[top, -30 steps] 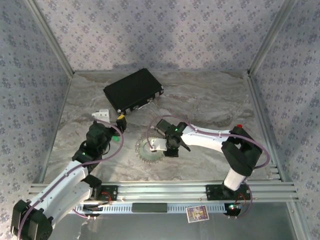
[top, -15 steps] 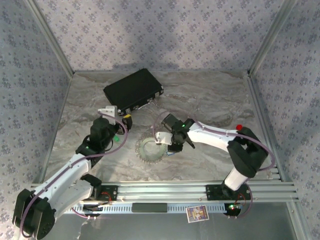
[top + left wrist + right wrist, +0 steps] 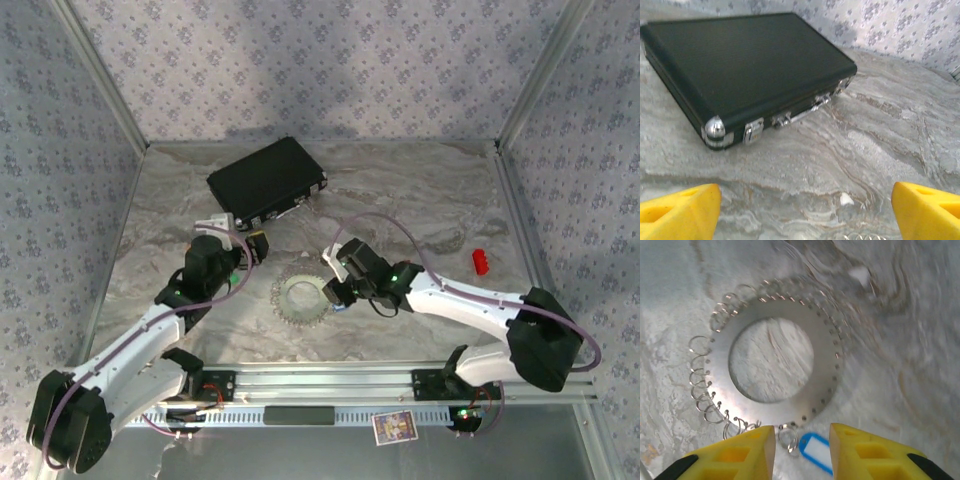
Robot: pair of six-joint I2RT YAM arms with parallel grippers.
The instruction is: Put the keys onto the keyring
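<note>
Two yellow right fingers point(image 3: 735, 455) stand parted over the surface point(image 3: 900, 365), and the blue key point(image 3: 815, 452) lies loose in the gap between them, pinched by neither. The keyring point(image 3: 825, 340) lies flat straight ahead of those fingers, its near rim just beyond their tips. The key's small wire loop point(image 3: 788, 437) sits at that rim, though I cannot tell whether it is threaded through a hole or only touching. The key's long axis slants across the gap, loop end toward the keyring and tag end toward the farther finger, so any fresh pinch would probably meet it at an angle, not square on. More loops point(image 3: 702, 390) fringe the rim on the far side. From above, the keyring rests between the two arms; the right arm is plainly the nearer, its fingers just beside the rim. The left fingers point(image 3: 680, 210) are spread wide and empty, near the keyring but aimed at the black case point(image 3: 740, 60). No brand shows on the case, and the print on the card point(image 3: 393, 427) at the near rail is too small to read.
</note>
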